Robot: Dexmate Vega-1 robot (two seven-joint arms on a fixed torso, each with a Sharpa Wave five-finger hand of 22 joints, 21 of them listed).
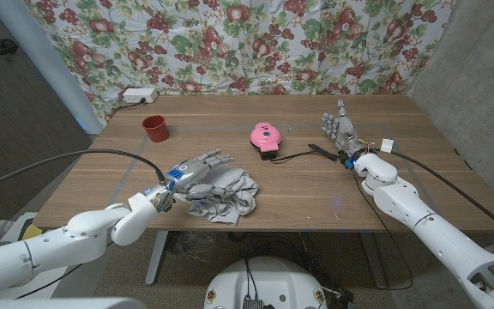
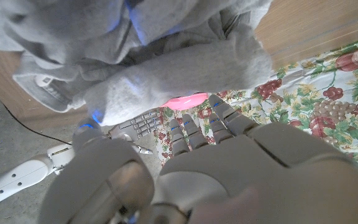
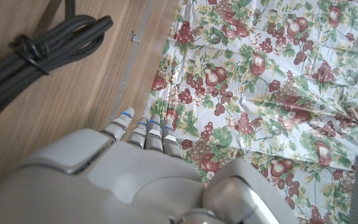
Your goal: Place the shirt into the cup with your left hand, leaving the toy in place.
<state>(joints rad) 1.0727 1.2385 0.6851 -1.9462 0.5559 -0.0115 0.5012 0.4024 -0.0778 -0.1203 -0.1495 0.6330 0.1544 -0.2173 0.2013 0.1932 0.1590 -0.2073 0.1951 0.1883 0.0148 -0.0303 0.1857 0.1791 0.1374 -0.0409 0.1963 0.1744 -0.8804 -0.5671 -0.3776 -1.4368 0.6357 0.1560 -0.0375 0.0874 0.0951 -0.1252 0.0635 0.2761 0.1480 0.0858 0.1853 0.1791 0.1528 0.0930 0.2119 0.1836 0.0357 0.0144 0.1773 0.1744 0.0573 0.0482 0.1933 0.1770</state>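
Note:
A crumpled grey shirt (image 1: 228,193) (image 2: 166,56) lies near the table's front edge, left of centre. My left hand (image 1: 197,170) (image 2: 229,162) reaches over the shirt's left part with its fingers stretched out and apart, gripping nothing. A small red cup (image 1: 154,128) stands upright at the back left, well apart from the shirt. The pink toy (image 1: 263,136) (image 2: 185,101) sits mid-table behind the shirt. My right hand (image 1: 340,129) (image 3: 129,168) stands at the right with fingers straight, holding nothing.
A black cable (image 1: 303,154) (image 3: 36,56) runs from the toy towards my right hand. A white box (image 1: 137,94) sits at the table's back left corner, and a small white item (image 1: 388,144) lies at the right. A floral cloth (image 1: 230,43) hangs behind.

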